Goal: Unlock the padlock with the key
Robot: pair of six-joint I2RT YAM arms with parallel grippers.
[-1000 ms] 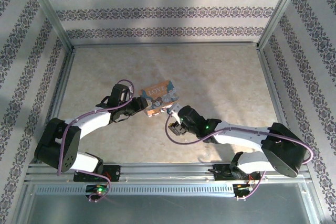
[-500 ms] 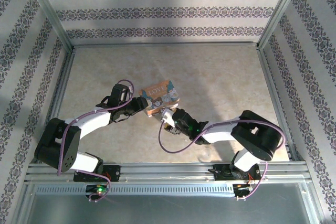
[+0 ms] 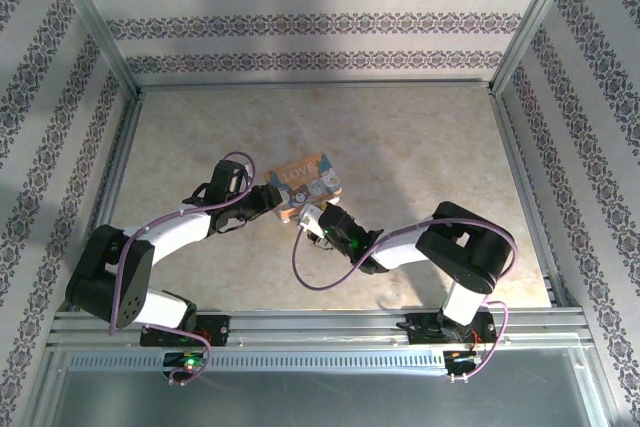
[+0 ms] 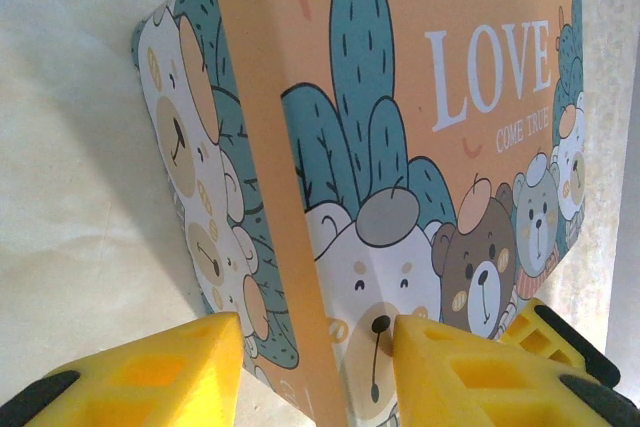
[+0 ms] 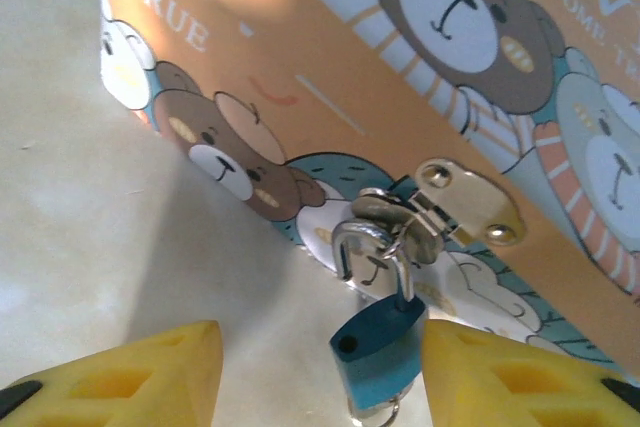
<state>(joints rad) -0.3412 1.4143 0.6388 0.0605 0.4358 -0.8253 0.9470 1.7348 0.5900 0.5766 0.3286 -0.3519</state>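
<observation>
**Top external view.** An orange box (image 3: 305,182) with "LOVE" lettering is seen lying flat on the pale table (image 3: 420,137), just left of the frame's centre. The left gripper (image 3: 275,201) is set against the box's left end. The right gripper (image 3: 311,215) is placed at the box's lower edge, its arm folded back towards the lower right. The fingers are too small here for their spread to be judged.

**Left wrist view.** A corner of the box (image 4: 450,147) is seen close up, with the lettered lid on the right and a bear-printed side wall on the left. The yellow fingers (image 4: 150,377) of the left gripper (image 4: 315,372) are seen along the bottom edge, partly spread. The box's end is seen between them, one finger on each side of the corner.

**Right wrist view.** The padlock (image 5: 380,342), a small blue body with a silvery shackle, is seen at lower centre. It hangs from a metal hasp (image 5: 470,202) on the box's front wall (image 5: 330,97). The shackle's left leg ends above the body, clear of a dark hole in its top. A small silvery ring (image 5: 372,413) is seen below the body at the frame's bottom edge. The right gripper (image 5: 320,372) is parted around the padlock, with its yellow fingers (image 5: 480,377) at lower left and lower right. The right finger is just beside the body, the left one is apart from it, and nothing is gripped.
</observation>
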